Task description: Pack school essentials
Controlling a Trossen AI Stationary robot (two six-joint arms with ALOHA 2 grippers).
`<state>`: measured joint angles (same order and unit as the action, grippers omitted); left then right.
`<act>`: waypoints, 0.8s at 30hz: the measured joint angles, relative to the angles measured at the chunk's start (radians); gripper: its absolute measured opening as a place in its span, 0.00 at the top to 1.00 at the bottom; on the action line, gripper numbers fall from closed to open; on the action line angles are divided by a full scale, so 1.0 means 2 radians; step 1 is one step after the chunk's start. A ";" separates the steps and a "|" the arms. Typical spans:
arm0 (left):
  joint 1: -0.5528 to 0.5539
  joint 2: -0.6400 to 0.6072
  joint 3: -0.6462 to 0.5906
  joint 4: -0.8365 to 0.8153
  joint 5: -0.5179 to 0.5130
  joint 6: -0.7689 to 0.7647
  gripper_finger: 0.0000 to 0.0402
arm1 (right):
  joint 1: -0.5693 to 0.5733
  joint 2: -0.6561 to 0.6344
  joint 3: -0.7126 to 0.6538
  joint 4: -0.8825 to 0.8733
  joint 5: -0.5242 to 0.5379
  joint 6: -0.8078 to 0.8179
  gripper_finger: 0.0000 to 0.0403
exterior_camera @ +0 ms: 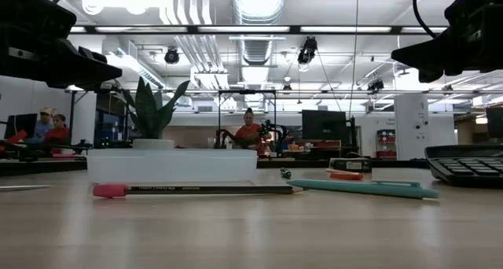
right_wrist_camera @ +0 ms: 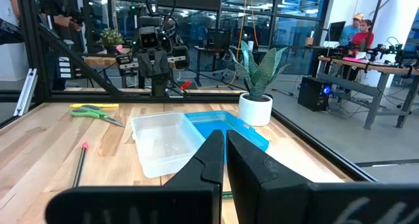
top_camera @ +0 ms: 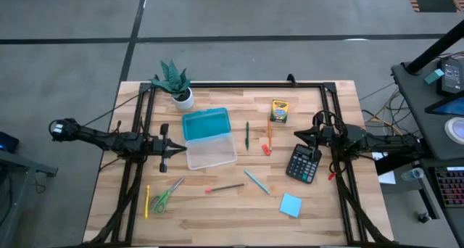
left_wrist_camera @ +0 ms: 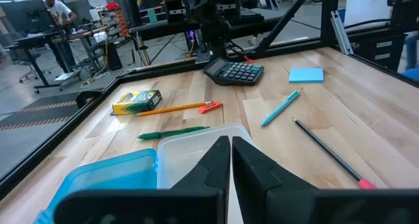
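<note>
- While both arms hover over the wooden desk (top_camera: 217, 219), nothing is held; left gripper (top_camera: 179, 146) sits at desk's left side, jaws pressed together, tip just beside the clear plastic box (top_camera: 211, 153).
- Right gripper (top_camera: 297, 135) at desk's right side, jaws closed and empty, above the black calculator (top_camera: 304, 163).
- Clear plastic box lies open, its blue lid (top_camera: 206, 123) attached on the far side, near the potted plant (top_camera: 174, 81).
- Crayon box (top_camera: 279, 110), yellow-green, far right of centre, lying flat.
- Green pen (top_camera: 246, 135) and orange pencil (top_camera: 269, 131) lie side by side between the clear box and the calculator; small red piece (top_camera: 266, 150) at the orange pencil's near end.
- Teal pen (top_camera: 257, 182) and dark pencil with pink end (top_camera: 225, 188) lie nearer the front edge, centre.
- Green-handled scissors (top_camera: 167, 196) front left, yellow pencil (top_camera: 146, 201) just beside them, further left.
- Blue sticky pad (top_camera: 291, 204) front right, apart from the rest.
- People sit at benches in the room behind, seen in low view.
</note>
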<state>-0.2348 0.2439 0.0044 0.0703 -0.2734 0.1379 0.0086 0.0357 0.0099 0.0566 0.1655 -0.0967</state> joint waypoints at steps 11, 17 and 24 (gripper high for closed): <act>0.000 0.000 0.000 0.000 0.000 0.000 1.00 | 0.000 0.000 0.000 0.000 0.000 0.000 0.98; 0.000 0.000 0.000 0.000 0.000 0.004 1.00 | 0.000 0.000 0.000 0.000 -0.014 0.073 0.98; 0.000 0.000 0.000 0.040 0.001 0.050 1.00 | -0.001 0.000 0.000 0.000 -0.008 0.251 0.98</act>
<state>-0.2352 0.2440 0.0044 0.1496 -0.2715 0.2385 0.0063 0.0357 0.0098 0.0571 0.1500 0.4052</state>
